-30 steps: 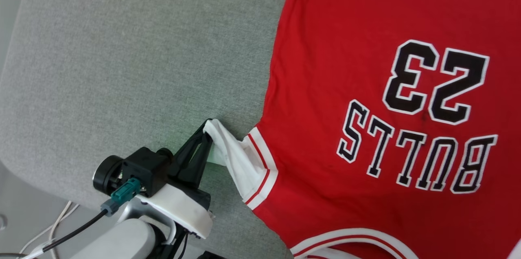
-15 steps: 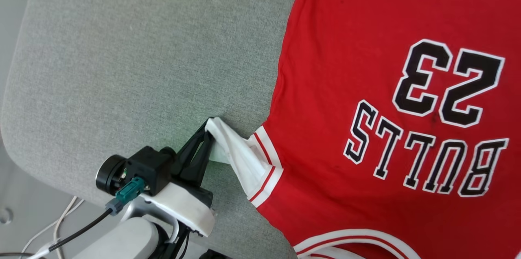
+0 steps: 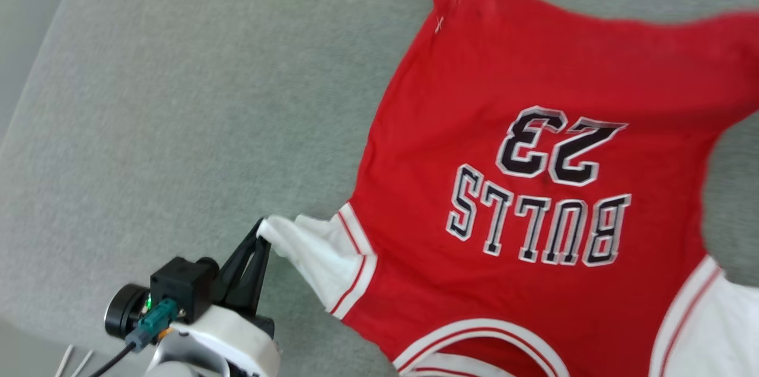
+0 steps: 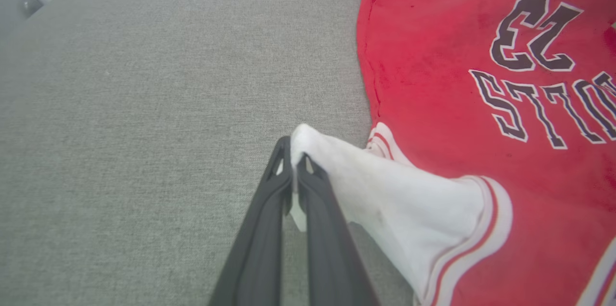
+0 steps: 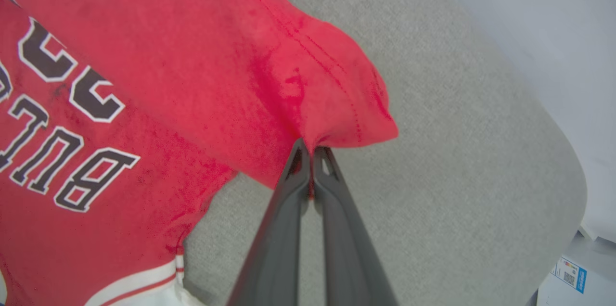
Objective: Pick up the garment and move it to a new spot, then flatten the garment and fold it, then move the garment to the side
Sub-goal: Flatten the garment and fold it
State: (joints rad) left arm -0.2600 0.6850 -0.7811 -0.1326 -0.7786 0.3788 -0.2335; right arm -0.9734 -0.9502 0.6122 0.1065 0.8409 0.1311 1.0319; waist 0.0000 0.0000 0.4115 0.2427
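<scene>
While the shirt [image 3: 533,282] lay print-up on the grey cushion [image 3: 178,98], its white sleeve [image 4: 385,190] was pinched by the left gripper [image 4: 293,164] and its red hem corner [image 5: 337,104] by the right gripper [image 5: 312,149], jaws pressed together; it was spanned diagonally between them.

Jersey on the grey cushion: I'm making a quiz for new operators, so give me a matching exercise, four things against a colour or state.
1. left gripper
2. right gripper
3. number 23
4. cushion

A. grey
B. shut on the red corner
C. black, edged in white
D. shut on the white sleeve

Pairs: 1-D, 2-B, 3-C, 4-A
</scene>
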